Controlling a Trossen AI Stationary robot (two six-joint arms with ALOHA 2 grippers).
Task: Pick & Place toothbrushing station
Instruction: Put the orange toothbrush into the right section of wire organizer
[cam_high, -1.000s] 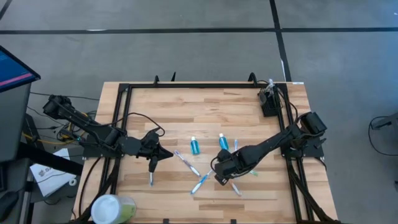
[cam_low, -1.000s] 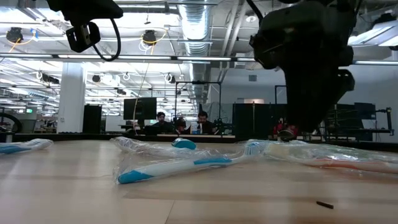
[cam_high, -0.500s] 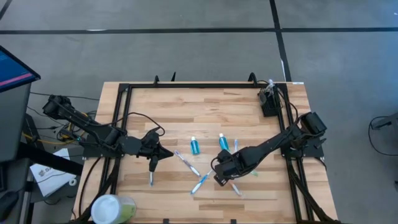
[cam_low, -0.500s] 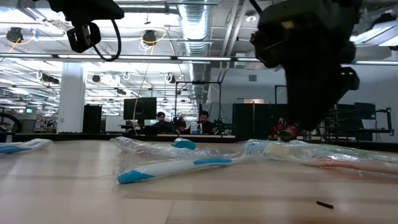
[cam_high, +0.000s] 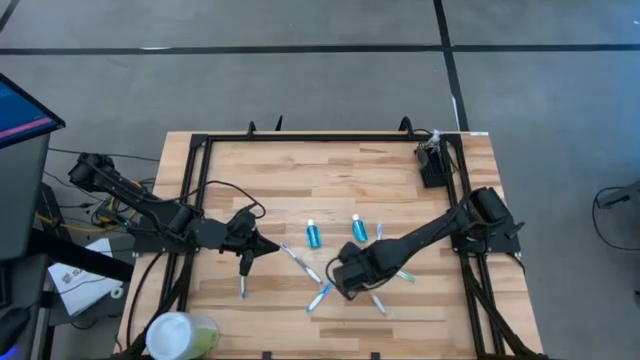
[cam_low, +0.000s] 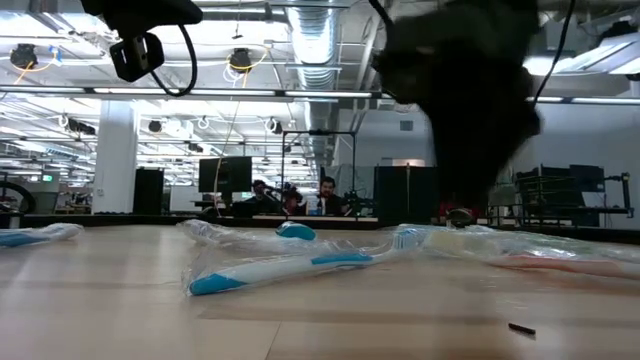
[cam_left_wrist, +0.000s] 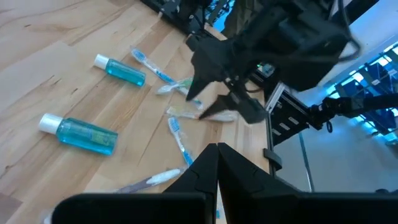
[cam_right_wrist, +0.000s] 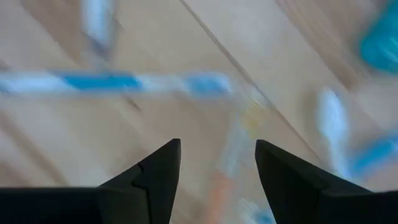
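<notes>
The table (cam_high: 330, 170) is made of pale, smooth planked wood. The toothbrushes (cam_low: 280, 268) are sealed in glossy clear plastic wrap. The bottles (cam_left_wrist: 87, 134) are of translucent blue plastic.

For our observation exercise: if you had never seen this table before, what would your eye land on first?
Probably the scatter of blue-and-white wrapped toothbrushes and two small blue mouthwash bottles mid-table, with the right gripper hanging open-jawed over them. The left gripper sits closed at the table's left. A small black boxy holder stands at the far right corner, and a pale-green translucent cup at the near left.
</notes>
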